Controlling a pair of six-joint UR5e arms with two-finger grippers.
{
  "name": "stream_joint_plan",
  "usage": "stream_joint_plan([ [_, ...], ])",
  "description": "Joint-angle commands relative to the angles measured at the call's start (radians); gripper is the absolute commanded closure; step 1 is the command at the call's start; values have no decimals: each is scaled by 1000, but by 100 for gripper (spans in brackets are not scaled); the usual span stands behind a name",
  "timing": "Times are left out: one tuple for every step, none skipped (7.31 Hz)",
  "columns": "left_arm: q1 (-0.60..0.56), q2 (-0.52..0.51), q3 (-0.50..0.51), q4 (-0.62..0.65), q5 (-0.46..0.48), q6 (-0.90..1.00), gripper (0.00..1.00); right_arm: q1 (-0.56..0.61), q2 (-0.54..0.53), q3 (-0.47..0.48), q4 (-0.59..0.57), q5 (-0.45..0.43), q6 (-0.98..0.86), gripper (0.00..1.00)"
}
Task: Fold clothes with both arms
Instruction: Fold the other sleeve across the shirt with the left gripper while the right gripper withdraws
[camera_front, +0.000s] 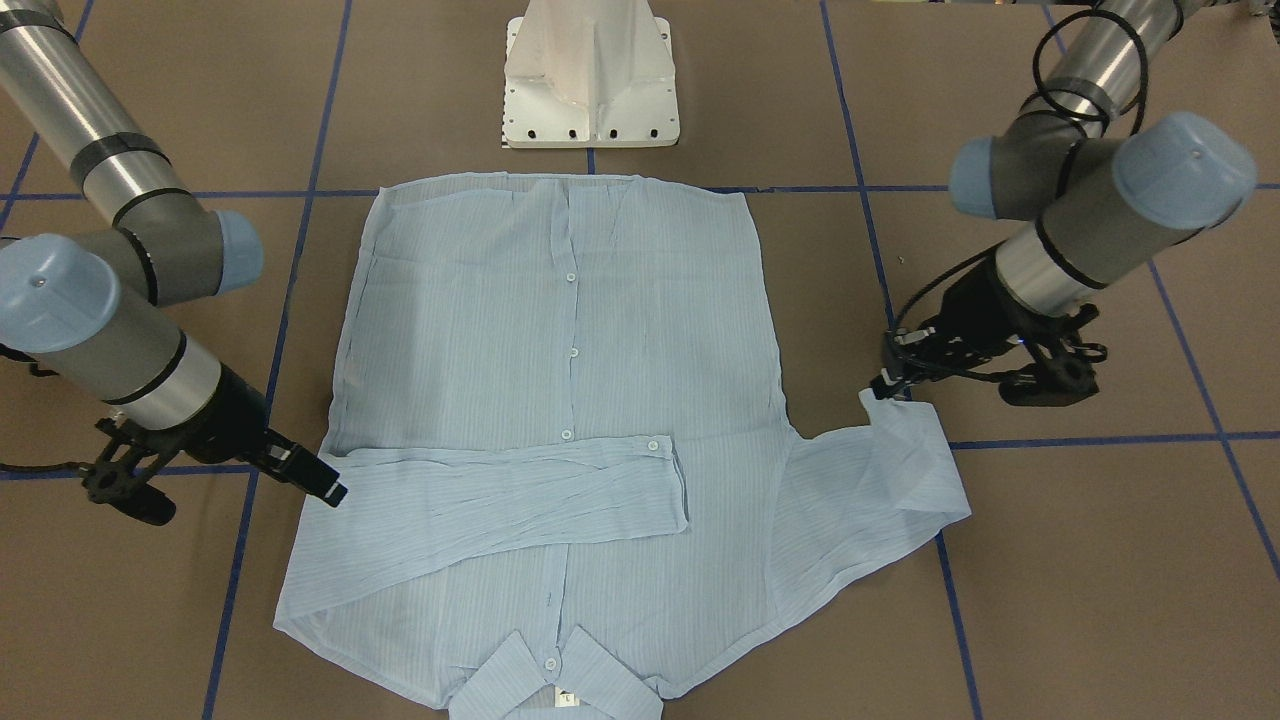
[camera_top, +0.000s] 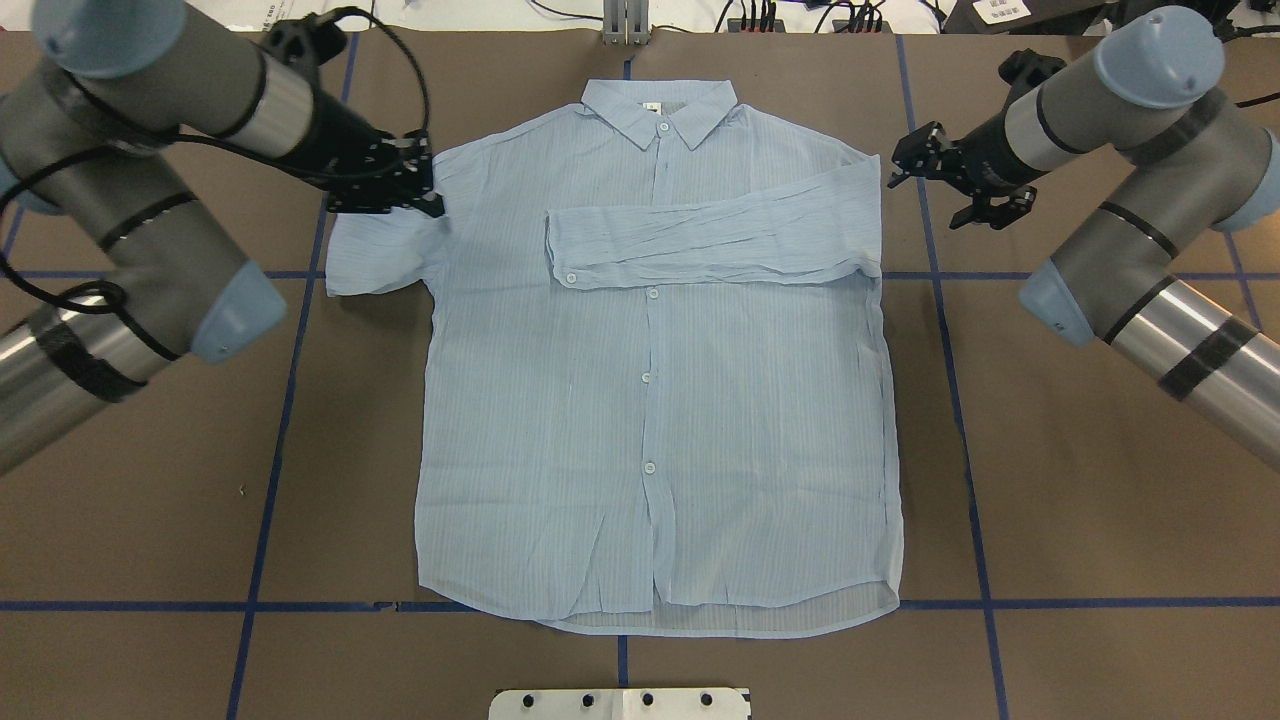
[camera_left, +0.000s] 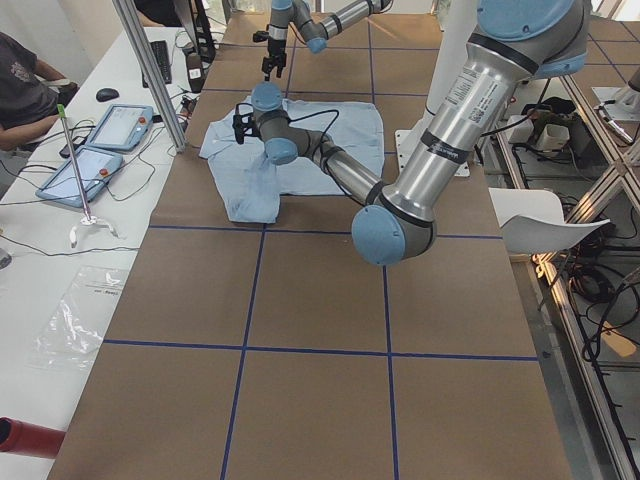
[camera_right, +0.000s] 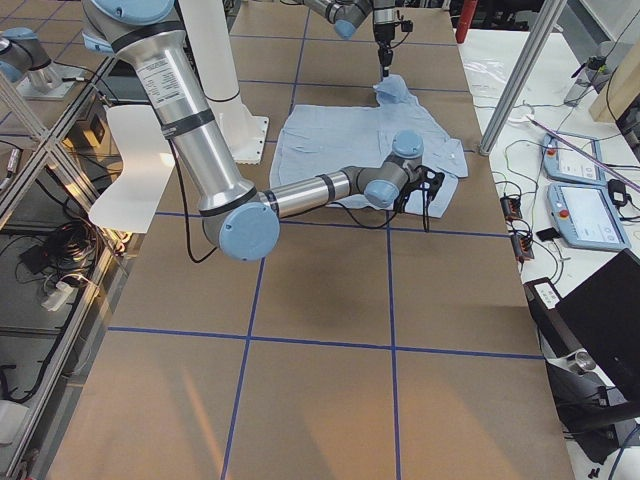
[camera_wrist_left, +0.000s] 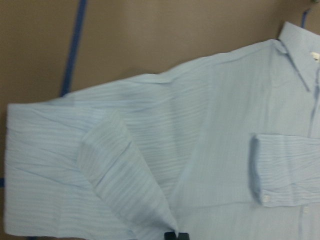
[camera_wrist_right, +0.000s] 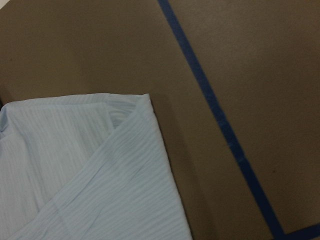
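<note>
My table (camera_top: 1100, 480) is brown all over, split into big squares by blue tape lines (camera_top: 985, 604). A light-blue shirt (camera_top: 660, 420) lies flat on it, front up and buttoned, with its collar (camera_top: 660, 110) at 12 o'clock and its hem (camera_top: 720, 625) at 6 o'clock, near my white base (camera_top: 620, 703). One sleeve (camera_top: 710, 240) lies folded across the chest, cuff toward 9 o'clock. The other sleeve (camera_top: 375, 255) sticks out at 10 o'clock onto the brown surface, doubled back on itself.
</note>
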Motion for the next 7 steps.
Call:
stream_joint_plan([
  [112,-189,46,2,137,-235,100,27,-60,-5,2,3,-79,1],
  [118,-281,112,2,142,-293,100,27,-62,-7,2,-2,-80,1],
  [140,-345,172,2,174,-333,100,27,-62,-10,2,-6,-80,1],
  [184,-358,187,0,240,-350,100,27,-62,-10,2,-11,-80,1],
  [210,-374,213,-1,277,-352,100,26,-60,-12,0,-16,-80,1],
  [227,-386,247,-7,303,-363,100,26,-63,-15,0,-19,-80,1],
  [256,-421,291,-9,345,-369,100,26,-63,-15,0,-19,-80,1],
])
